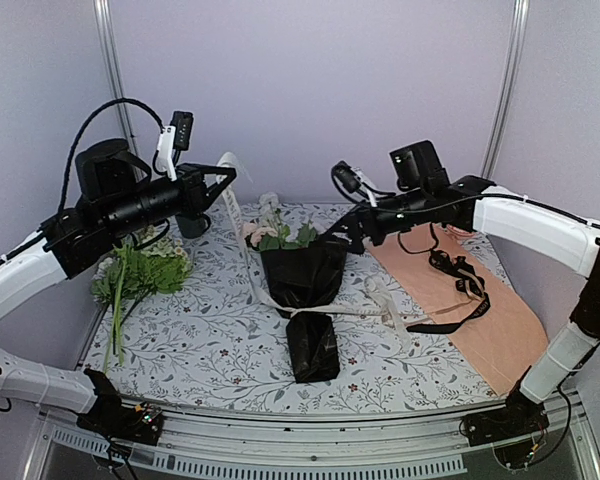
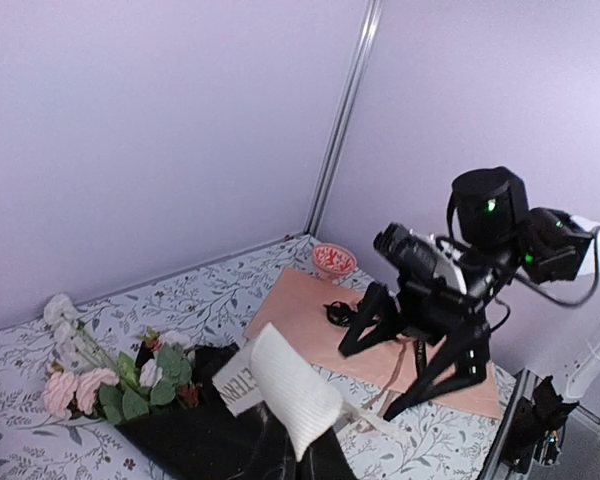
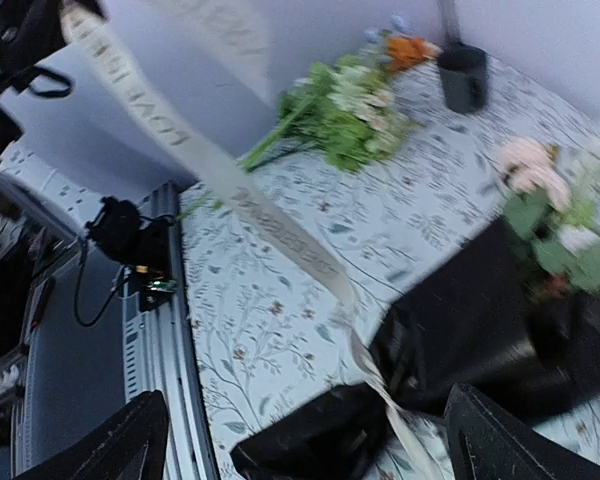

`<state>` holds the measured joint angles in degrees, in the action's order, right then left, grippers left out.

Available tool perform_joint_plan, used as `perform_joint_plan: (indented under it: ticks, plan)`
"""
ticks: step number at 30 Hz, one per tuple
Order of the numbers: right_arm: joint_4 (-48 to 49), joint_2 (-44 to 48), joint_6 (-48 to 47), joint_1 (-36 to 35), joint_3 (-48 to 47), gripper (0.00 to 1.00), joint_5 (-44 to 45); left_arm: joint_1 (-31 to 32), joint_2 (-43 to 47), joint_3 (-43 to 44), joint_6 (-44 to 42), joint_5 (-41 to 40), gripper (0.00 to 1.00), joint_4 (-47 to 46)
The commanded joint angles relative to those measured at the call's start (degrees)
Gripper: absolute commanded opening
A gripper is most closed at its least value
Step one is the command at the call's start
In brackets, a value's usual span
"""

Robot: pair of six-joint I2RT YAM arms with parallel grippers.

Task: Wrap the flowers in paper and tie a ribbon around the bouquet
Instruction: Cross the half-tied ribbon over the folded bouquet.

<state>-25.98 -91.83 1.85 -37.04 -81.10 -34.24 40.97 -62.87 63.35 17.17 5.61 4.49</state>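
The bouquet (image 1: 302, 285) lies mid-table: pink and white flowers (image 1: 275, 235) stick out of a black paper (image 1: 313, 345) cone. A cream ribbon (image 1: 242, 235) rises from the cone's pinched waist to my left gripper (image 1: 223, 178), which is shut on it high above the table. Its other end trails right along the cloth. In the left wrist view the ribbon (image 2: 280, 390) hangs just in front of the camera. My right gripper (image 1: 345, 240) hovers open beside the bouquet's right shoulder. Its wide-spread fingers (image 3: 130, 440) frame the tied waist of the paper (image 3: 460, 320) and ribbon (image 3: 280, 230).
A peach-tan sheet (image 1: 470, 300) with a black strap ribbon (image 1: 460, 285) covers the right side. A leftover green bunch (image 1: 140, 275) lies at the left. A dark cup (image 1: 192, 225) stands at the back left, a small red bowl (image 2: 332, 260) at the back.
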Motion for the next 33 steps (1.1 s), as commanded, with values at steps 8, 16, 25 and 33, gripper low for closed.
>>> perform_joint_plan:
  ticks: [8,16,25,33]
  plan:
    - [30.69,-19.84,-2.94,-10.75,-4.09,0.95,-15.96,1.12,-1.12,2.06,-1.76,7.38,0.00,-8.97]
    - [34.24,-28.11,2.81,-10.71,-6.79,0.69,-17.56,1.11,-0.70,2.18,-1.96,7.74,0.00,-9.37]
    - [37.68,-26.35,6.47,-10.70,-2.17,0.00,-19.84,0.57,-0.52,1.90,-2.28,-2.23,0.00,-3.09]
    - [39.46,-20.00,7.54,-10.81,4.41,0.00,-24.31,-3.77,-4.34,-14.66,8.71,-11.35,0.11,8.71]
